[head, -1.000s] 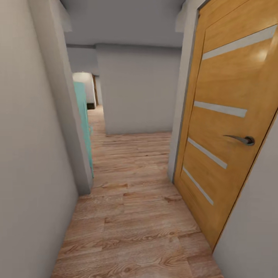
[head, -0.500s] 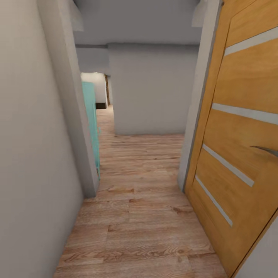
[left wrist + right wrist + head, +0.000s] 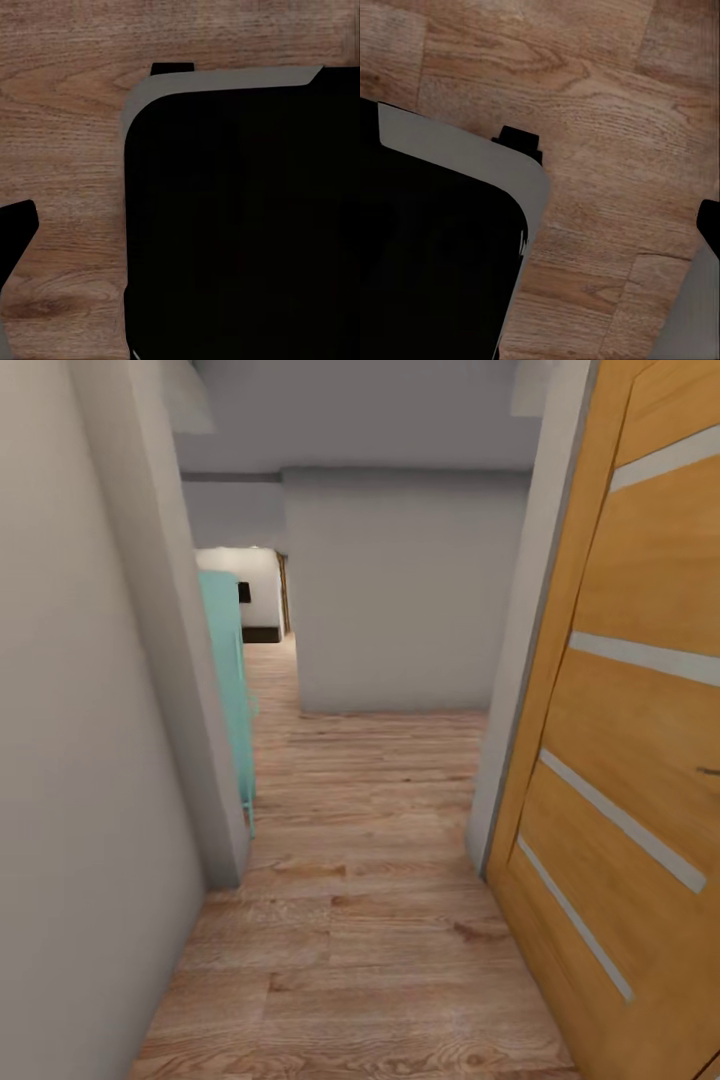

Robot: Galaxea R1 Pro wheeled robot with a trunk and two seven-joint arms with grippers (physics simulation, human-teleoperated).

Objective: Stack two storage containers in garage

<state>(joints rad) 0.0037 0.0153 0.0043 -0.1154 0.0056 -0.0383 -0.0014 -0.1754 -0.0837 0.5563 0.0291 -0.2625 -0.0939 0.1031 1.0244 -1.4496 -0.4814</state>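
Transit frame. In the left wrist view a big black rounded body with a grey edge [image 3: 240,225] blocks most of the picture, with wood-plank floor [image 3: 67,112] under it. Looks like robot hardware, can't say which part. Left gripper state: cannot tell, fingers not readable. The right wrist view is the same story: a black grey-edged body [image 3: 435,255] over plank floor [image 3: 600,97]. Right gripper state: cannot tell.

Farther out, the head view looks down a narrow hallway with wood-plank floor [image 3: 370,920]. A grey wall [image 3: 80,740] is close on the left and a honey-wood door with frosted strips [image 3: 640,760] stands close on the right. A teal panel [image 3: 228,690] pokes out past the left wall corner. A grey wall block [image 3: 400,590] stands ahead, with a passage running on beside it toward a lit white area [image 3: 245,585].

The storage containers are not visible here, so their place is unknown and nothing seems carried. Judged step: driving between rooms, likely heading to fetch a container. Next move calls for steering the base straight through the gap, clear of the door edge and left wall corner, then on past the teal panel.
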